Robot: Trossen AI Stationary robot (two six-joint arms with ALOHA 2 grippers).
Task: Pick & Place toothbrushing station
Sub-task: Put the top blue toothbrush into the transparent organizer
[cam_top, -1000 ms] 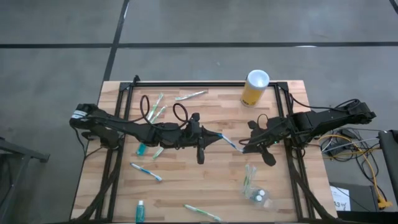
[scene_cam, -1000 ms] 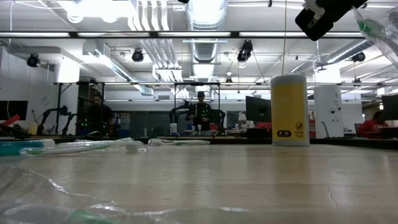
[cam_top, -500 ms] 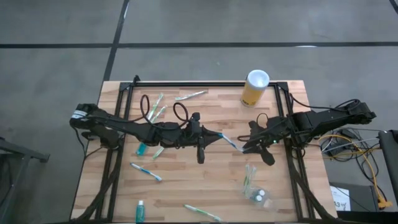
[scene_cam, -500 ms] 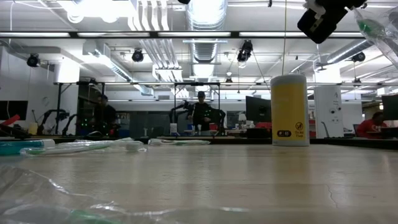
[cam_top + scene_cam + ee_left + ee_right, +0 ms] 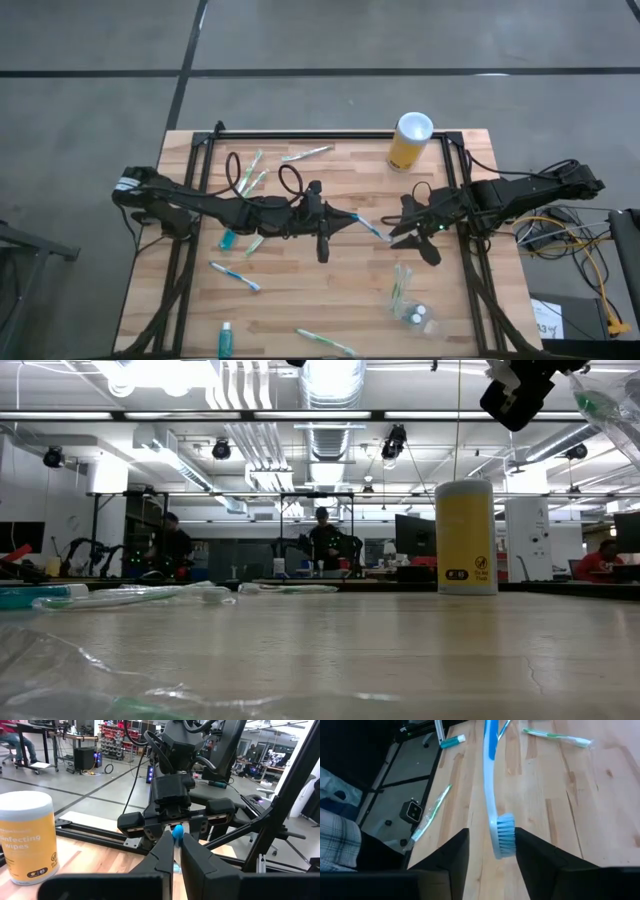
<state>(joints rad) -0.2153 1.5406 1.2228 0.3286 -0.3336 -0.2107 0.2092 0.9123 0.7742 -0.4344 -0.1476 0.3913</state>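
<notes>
A white-blue toothbrush [image 5: 368, 229] hangs in the air over the table's middle, between my two grippers. My left gripper [image 5: 349, 221] is shut on its handle end. My right gripper [image 5: 399, 228] stands open around the bristle head [image 5: 504, 836], one finger on each side of it. A clear cup [image 5: 411, 312] lies near the front right with a green-white toothbrush [image 5: 400, 285] at its mouth. Other toothbrushes [image 5: 236, 275] and teal tubes [image 5: 227, 240] lie scattered on the wood. My left gripper pinches the toothbrush's blue handle end [image 5: 177, 832] between its two fingertips. The fingers reach in level from the table's left, and the brush runs on along them toward the right gripper. The brush is lifted clear of the table.
A tall yellow wipes canister [image 5: 409, 140] stands at the far right edge. More toothbrushes lie at the far left [image 5: 248, 170], far middle [image 5: 307, 152] and near edge [image 5: 325, 342], and a second teal tube [image 5: 226, 338] lies at the near left. Black cables [image 5: 290, 180] loop by the left arm.
My right gripper has opened and let go of the toothbrush's head while rolling a little in place. The brush stays held in the air by my left gripper.
</notes>
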